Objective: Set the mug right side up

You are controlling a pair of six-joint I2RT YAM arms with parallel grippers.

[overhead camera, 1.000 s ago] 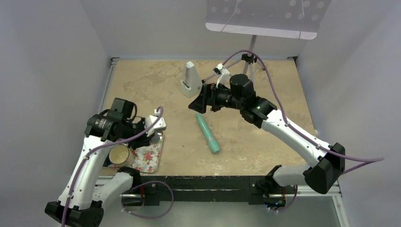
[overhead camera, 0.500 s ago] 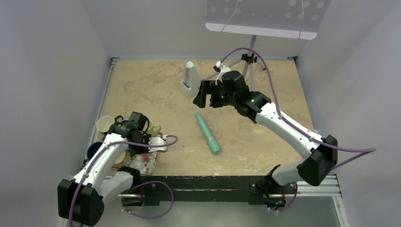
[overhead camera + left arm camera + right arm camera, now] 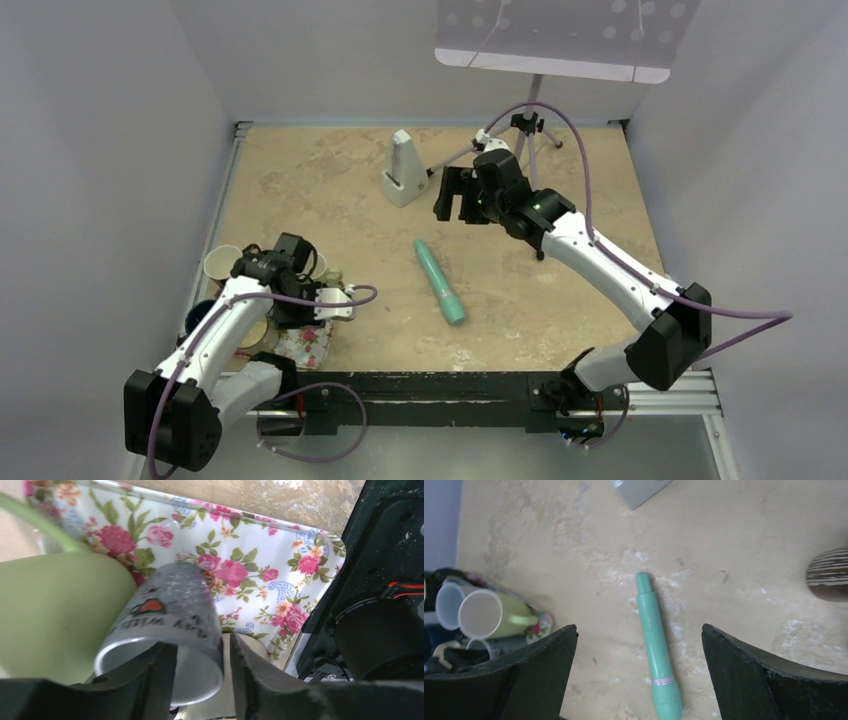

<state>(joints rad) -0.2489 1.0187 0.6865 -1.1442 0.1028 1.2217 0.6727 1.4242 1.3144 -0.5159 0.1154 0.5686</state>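
Observation:
A grey mug (image 3: pixel 165 607) with dark lettering and a red heart lies tilted over the floral tray (image 3: pixel 260 575), its opening toward my left wrist camera. My left gripper (image 3: pixel 200 647) is opening to let go of its rim, one finger inside and one outside against the wall. A green mug (image 3: pixel 55 610) presses against its left side. In the top view the left gripper (image 3: pixel 292 308) is low over the tray (image 3: pixel 305 342) and hides the grey mug. My right gripper (image 3: pixel 452 195) is open and empty, high over the back of the table; it also shows in the right wrist view (image 3: pixel 638 629).
A teal pen-shaped tool (image 3: pixel 440 281) lies mid-table. A cream mug (image 3: pixel 222 263), the green mug (image 3: pixel 327 273) and a blue mug (image 3: pixel 196 318) crowd the left edge. A white wedge (image 3: pixel 404 170) and a tripod (image 3: pixel 527 128) stand at the back.
My left arm swung down and back onto the tray and is opening to let go of the grey mug's rim. My right arm drew back and to the right, away from the white wedge.

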